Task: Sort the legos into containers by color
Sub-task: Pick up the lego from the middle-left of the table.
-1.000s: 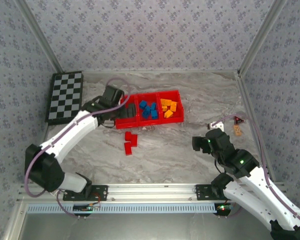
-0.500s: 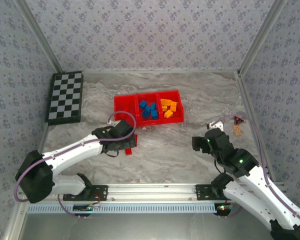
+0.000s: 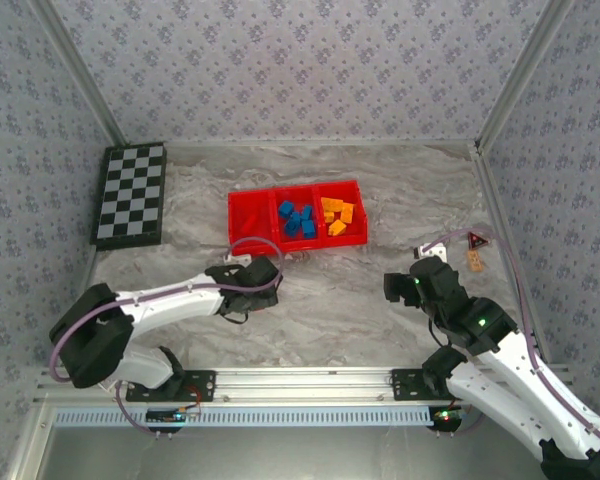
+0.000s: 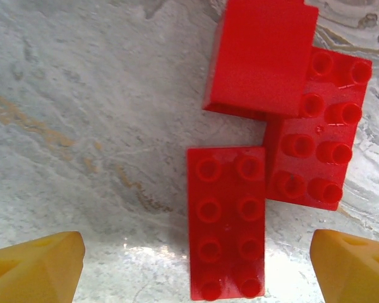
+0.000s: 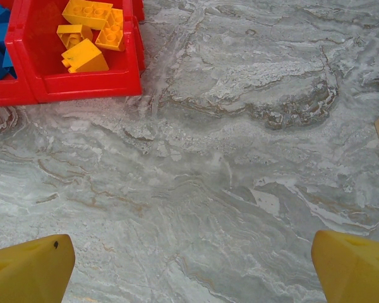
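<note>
Three glossy red legos [image 4: 226, 221], two studded, one smooth-faced, touching on veined grey marble table [image 4: 82, 95], near the low-walled red tray [image 3: 248, 218]. Left gripper [image 4: 194, 265] spread wide above them, holding nothing. Right gripper [image 5: 192, 268] likewise agape over bare marble.

Crowded under left gripper [image 4: 192, 268], free under right gripper [image 5: 189, 268]
Three touching red bricks [image 4: 309, 145] lie between the spread fingertips [image 4: 35, 265], bare surface [image 4: 82, 126] to their left; on the right side the red tray [image 5: 76, 85] stands aside, up-left.

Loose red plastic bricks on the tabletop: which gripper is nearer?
Left. The left gripper hangs above the red plastic bricks, jaws open either side; the right gripper is off to their right, over tabletop.
</note>
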`<state>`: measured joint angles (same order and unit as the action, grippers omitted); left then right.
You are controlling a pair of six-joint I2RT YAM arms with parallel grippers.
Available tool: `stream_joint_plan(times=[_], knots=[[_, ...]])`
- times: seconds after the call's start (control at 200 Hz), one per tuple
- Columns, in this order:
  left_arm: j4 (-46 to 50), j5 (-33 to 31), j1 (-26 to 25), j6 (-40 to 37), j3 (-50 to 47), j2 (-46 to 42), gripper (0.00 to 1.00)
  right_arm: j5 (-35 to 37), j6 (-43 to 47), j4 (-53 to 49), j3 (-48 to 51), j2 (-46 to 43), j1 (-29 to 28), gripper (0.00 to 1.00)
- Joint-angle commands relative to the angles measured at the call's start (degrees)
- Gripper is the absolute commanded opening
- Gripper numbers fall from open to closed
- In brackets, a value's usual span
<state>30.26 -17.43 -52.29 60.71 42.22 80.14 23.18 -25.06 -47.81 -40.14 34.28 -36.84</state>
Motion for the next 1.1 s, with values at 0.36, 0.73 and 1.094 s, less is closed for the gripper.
stream_joint_plan(times=[0.36, 0.73, 1.094], knots=[[4.6, 1.1, 0.7, -0.4, 5.4, 9.4, 0.66, 0.0, 0.2, 0.3, 0.2, 0.1, 0.0, 0.98], [0.5, 4.5, 3.7, -0.2, 0.5, 9.0, 0.50, 0.1, 0.2, 0.3, 0.3, 0.1, 0.0, 0.98], [2.3, 2.9, 4.4, -1.7, -0.3, 1.8, 0.35, 0.2, 0.1, 0.3, 0.4, 0.2, 0.1, 0.98]])
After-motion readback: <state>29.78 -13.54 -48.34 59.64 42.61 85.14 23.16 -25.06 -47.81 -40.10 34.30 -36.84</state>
